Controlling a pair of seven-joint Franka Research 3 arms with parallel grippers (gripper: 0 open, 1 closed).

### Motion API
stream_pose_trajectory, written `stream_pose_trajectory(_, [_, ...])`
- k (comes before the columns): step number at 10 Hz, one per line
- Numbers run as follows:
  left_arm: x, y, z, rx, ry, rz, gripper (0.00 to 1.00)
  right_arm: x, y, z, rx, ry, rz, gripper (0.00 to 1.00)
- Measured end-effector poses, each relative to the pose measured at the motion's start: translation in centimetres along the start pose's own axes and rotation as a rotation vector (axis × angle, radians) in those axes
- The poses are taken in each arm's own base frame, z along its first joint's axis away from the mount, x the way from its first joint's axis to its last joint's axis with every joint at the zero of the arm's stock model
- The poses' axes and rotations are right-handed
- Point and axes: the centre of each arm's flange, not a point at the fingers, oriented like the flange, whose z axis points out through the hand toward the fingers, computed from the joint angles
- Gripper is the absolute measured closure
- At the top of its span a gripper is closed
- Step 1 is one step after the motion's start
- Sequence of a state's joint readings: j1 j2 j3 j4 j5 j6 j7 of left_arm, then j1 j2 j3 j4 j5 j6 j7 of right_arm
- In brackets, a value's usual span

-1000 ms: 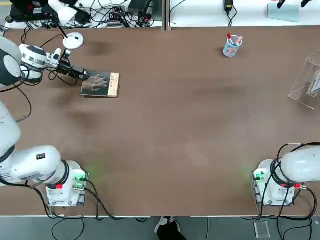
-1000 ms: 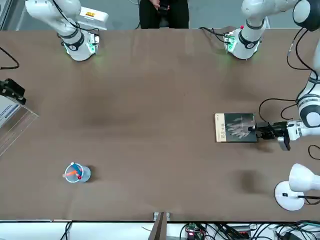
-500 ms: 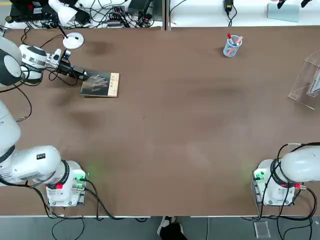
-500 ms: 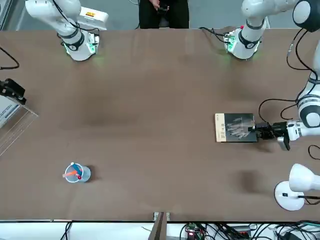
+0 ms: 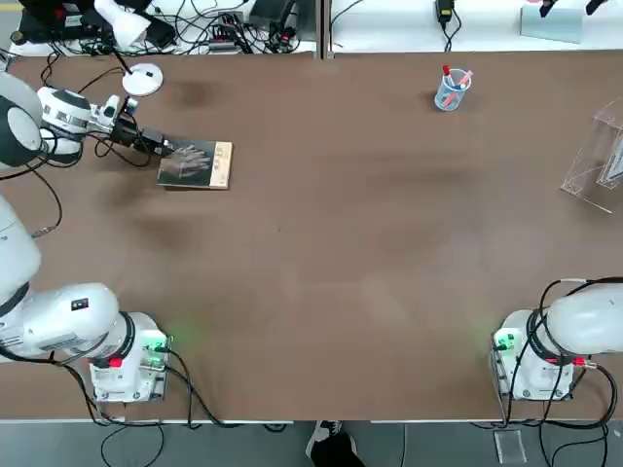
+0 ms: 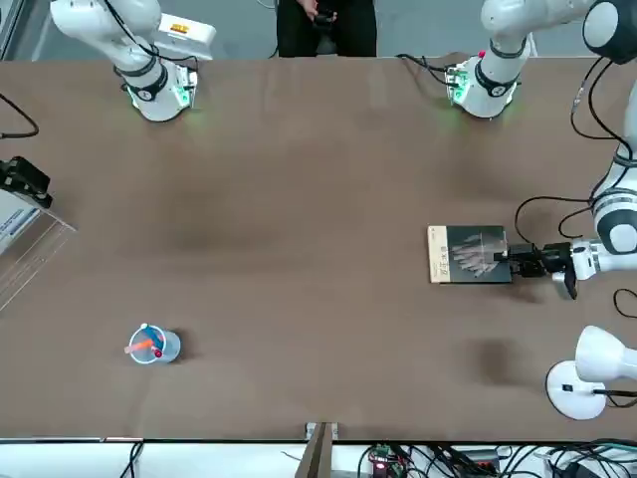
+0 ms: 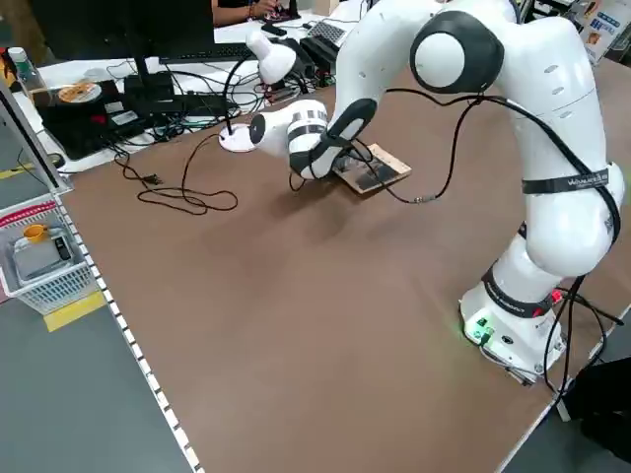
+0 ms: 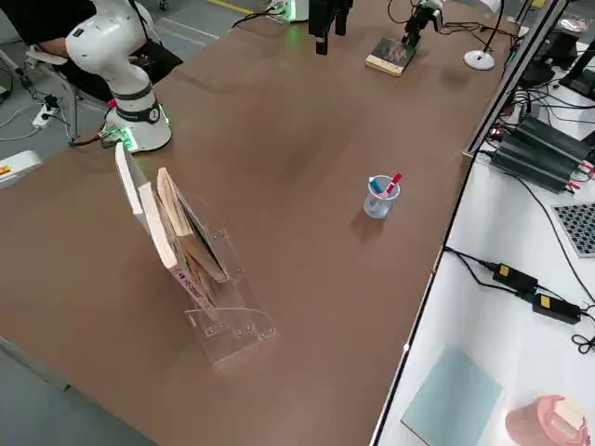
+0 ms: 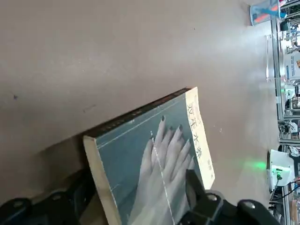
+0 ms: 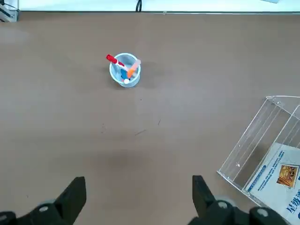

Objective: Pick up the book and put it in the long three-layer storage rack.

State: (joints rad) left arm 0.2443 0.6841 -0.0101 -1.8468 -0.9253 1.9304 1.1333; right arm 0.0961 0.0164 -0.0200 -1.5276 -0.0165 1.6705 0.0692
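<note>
Far-left corner of the worktop [image 5: 321, 243]: the left gripper [image 5: 161, 148] comes in slanting downward, its fingers [image 9: 199, 199] straddling the book [image 5: 196, 164] at its near short edge, apparently closing but grip not confirmed. The book lies flat, running rightward from them. Over at the right edge, well apart, stands the rack [image 5: 596, 161]. The right gripper [image 10: 136, 197] hangs open.

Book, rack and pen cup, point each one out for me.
book [image 5: 196, 164], top view, middle of the grey cover
rack [image 8: 218, 279], right side view, clear side wall
pen cup [image 5: 450, 94], top view, cup wall
</note>
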Motion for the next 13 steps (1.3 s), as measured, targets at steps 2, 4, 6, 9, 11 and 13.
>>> stream_pose_trajectory(2, [-0.05,0.05,0.04,-0.007,-0.003,0.000,0.16,0.00,0.00,0.03,0.000,-0.001,0.000,0.00])
stream_pose_trajectory(4, [-0.09,0.01,0.08,-0.008,-0.004,-0.001,0.19,-0.03,0.00,0.05,0.000,-0.003,0.000,0.00])
stream_pose_trajectory(6, [-0.20,-0.14,0.25,-0.011,-0.006,-0.004,0.20,-0.13,0.01,0.13,-0.001,-0.012,0.000,0.00])
stream_pose_trajectory(9, [-0.25,-0.37,0.38,-0.012,-0.007,-0.007,0.32,-0.45,0.03,0.37,-0.003,-0.042,0.000,0.00])
stream_pose_trajectory(11, [-0.29,-0.53,0.32,-0.015,-0.006,-0.009,0.37,-0.78,-0.07,0.59,-0.005,-0.070,-0.002,0.00])
stream_pose_trajectory(13, [-0.38,-0.71,0.24,-0.018,-0.005,-0.012,0.41,-0.99,-0.33,0.71,-0.005,-0.087,-0.006,0.00])
